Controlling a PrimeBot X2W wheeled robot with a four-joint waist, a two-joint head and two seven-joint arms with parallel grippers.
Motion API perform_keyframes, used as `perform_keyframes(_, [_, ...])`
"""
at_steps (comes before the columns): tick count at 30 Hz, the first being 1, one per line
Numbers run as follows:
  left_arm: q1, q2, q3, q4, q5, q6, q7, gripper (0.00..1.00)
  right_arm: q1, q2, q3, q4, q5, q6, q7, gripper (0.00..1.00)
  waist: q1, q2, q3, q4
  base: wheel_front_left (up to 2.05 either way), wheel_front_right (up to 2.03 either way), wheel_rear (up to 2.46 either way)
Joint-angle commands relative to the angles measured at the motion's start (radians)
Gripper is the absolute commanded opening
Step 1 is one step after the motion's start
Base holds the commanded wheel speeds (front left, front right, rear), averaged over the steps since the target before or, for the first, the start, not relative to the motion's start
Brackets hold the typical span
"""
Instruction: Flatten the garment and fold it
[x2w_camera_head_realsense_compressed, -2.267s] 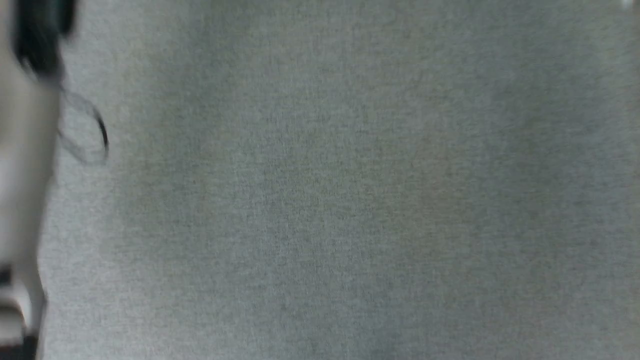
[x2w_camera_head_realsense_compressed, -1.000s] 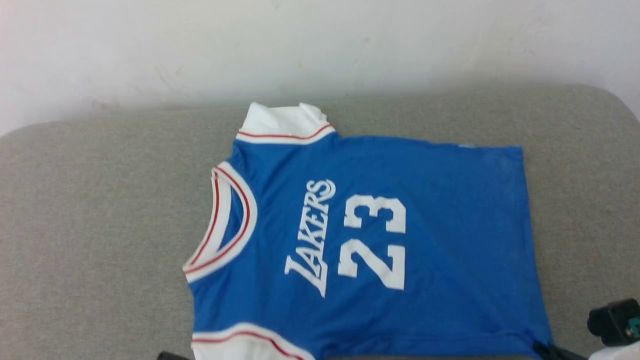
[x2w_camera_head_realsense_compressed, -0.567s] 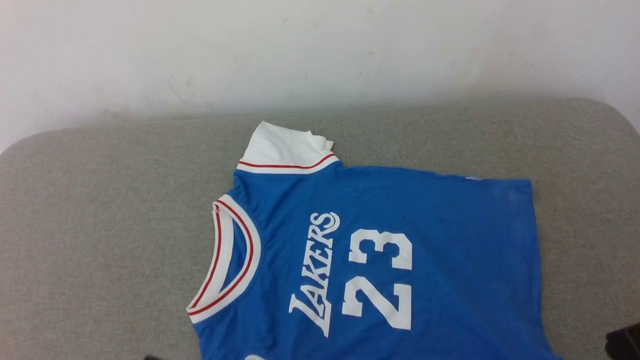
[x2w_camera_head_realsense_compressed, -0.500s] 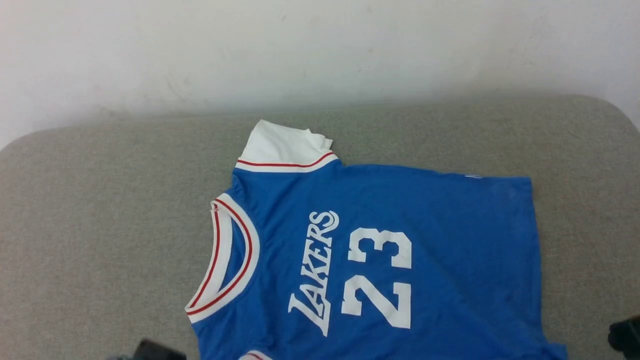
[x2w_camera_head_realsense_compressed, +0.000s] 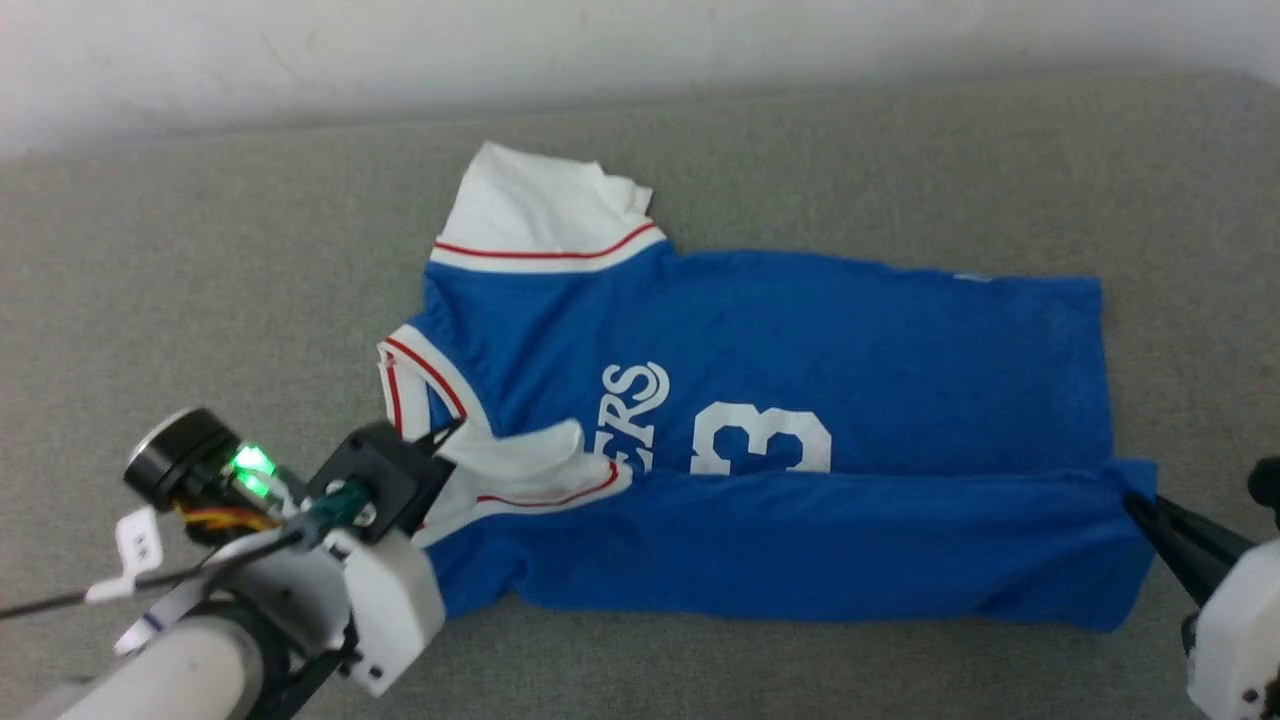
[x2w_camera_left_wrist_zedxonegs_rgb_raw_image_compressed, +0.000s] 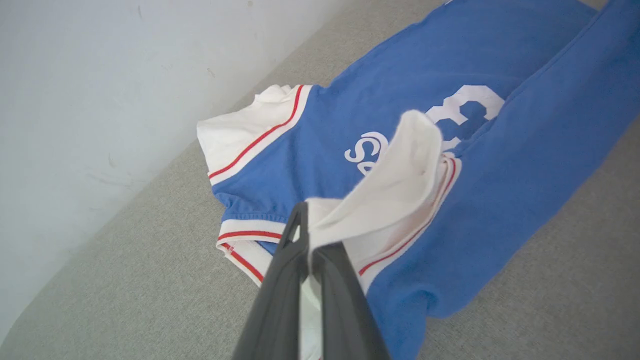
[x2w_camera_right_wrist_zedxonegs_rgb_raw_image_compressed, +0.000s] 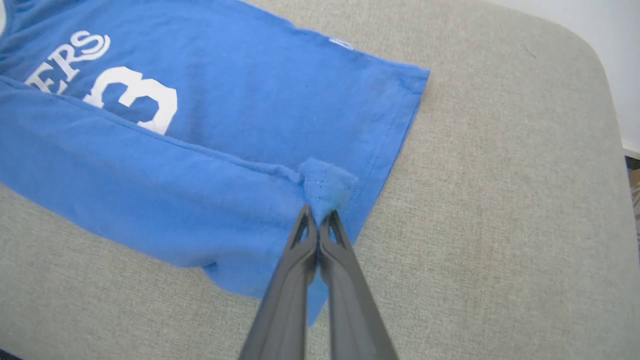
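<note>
Clamping a blue shirt (x2w_camera_head_realsense_compressed: 800, 320) on a grey cushion (x2w_camera_head_realsense_compressed: 200, 250), the left gripper (x2w_camera_head_realsense_compressed: 445, 435) pinches its 8 o'clock sleeve (x2w_camera_head_realsense_compressed: 520, 465) tight, the right gripper (x2w_camera_head_realsense_compressed: 1140, 505) its 4 o'clock hem (x2w_camera_right_wrist_zedxonegs_rgb_raw_image_compressed: 325, 185).

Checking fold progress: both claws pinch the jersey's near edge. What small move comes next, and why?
Probably carry both toward the wall: the left claw pinches the white sleeve, the right claw the hem corner, yet the garment is folded over only half the print.
</note>
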Motion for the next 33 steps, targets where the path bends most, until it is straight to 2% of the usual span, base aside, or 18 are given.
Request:
perform_keyframes(1, [-0.049, -0.033, -0.019, 0.047, 0.028, -0.017, -0.014, 0.00, -0.044, -0.001, 0.016, 0.020, -0.013, -0.001, -0.009, 0.00, -0.0003, -0.0001, 0.096, -0.010, 0.00, 0.00, 0.00])
perform_keyframes(6, [-0.118, -0.095, -0.044, 0.174, 0.035, -0.053, -0.038, 0.00, -0.127, -0.004, 0.069, 0.076, -0.023, -0.001, -0.012, 0.00, -0.0003, -0.0001, 0.153, -0.007, 0.00, 0.00, 0.00])
perform_keyframes(12, [-0.136, -0.154, -0.056, 0.284, -0.004, -0.069, -0.061, 0.00, -0.185, 0.003, 0.120, 0.162, -0.021, -0.001, -0.006, 0.00, -0.0003, -0.0001, 0.180, -0.001, 0.00, 0.00, 0.00])
perform_keyframes(15, [-0.141, -0.175, -0.066, 0.329, -0.012, -0.074, -0.065, 0.33, -0.203, 0.006, 0.141, 0.201, -0.019, -0.001, -0.009, 0.00, -0.0003, -0.0001, 0.187, 0.004, 0.00, 0.00, 0.00])
perform_keyframes(17, [-0.143, -0.189, -0.069, 0.353, -0.017, -0.071, -0.070, 0.61, -0.212, 0.013, 0.150, 0.222, -0.014, -0.001, -0.013, 0.00, -0.0003, -0.0001, 0.189, 0.007, 0.00, 0.00, 0.00])
perform_keyframes(18, [-0.143, -0.198, -0.067, 0.362, -0.021, -0.067, -0.074, 0.93, -0.215, 0.016, 0.152, 0.231, -0.012, -0.001, -0.013, 0.00, -0.0003, -0.0001, 0.190, 0.008, 0.00, 0.00, 0.00])
perform_keyframes(19, [-0.144, -0.206, -0.063, 0.371, -0.026, -0.059, -0.080, 1.00, -0.218, 0.019, 0.155, 0.238, -0.009, -0.001, -0.010, 0.30, -0.0003, -0.0001, 0.191, 0.010, 0.00, 0.00, 0.00])
perform_keyframes(20, [-0.145, -0.213, -0.061, 0.378, -0.026, -0.055, -0.086, 1.00, -0.222, 0.020, 0.159, 0.239, -0.004, -0.001, -0.014, 1.00, -0.0003, -0.0001, 0.190, 0.011, 0.00, 0.00, 0.00])
perform_keyframes(24, [-0.131, -0.244, -0.029, 0.391, -0.056, -0.018, -0.129, 1.00, -0.230, 0.023, 0.158, 0.230, 0.008, -0.001, -0.049, 1.00, -0.0003, -0.0001, 0.171, 0.013, 0.00, 0.00, 0.00])
perform_keyframes(27, [-0.090, -0.258, 0.019, 0.368, -0.097, 0.027, -0.175, 1.00, -0.217, 0.029, 0.137, 0.200, 0.023, -0.001, -0.080, 1.00, -0.0003, -0.0001, 0.132, 0.013, 0.00, 0.00, 0.00])
perform_keyframes(28, [-0.090, -0.258, 0.019, 0.368, -0.097, 0.027, -0.175, 1.00, -0.217, 0.029, 0.137, 0.200, 0.023, -0.001, -0.080, 1.00, -0.0003, -0.0001, 0.132, 0.013, 0.00, 0.00, 0.00])
perform_keyframes(33, [0.063, -0.255, 0.125, 0.261, -0.165, 0.133, -0.279, 1.00, -0.142, 0.073, 0.041, 0.107, 0.015, -0.001, -0.140, 1.00, -0.0003, -0.0001, 0.038, 0.011, 0.00, 0.00, 0.00])
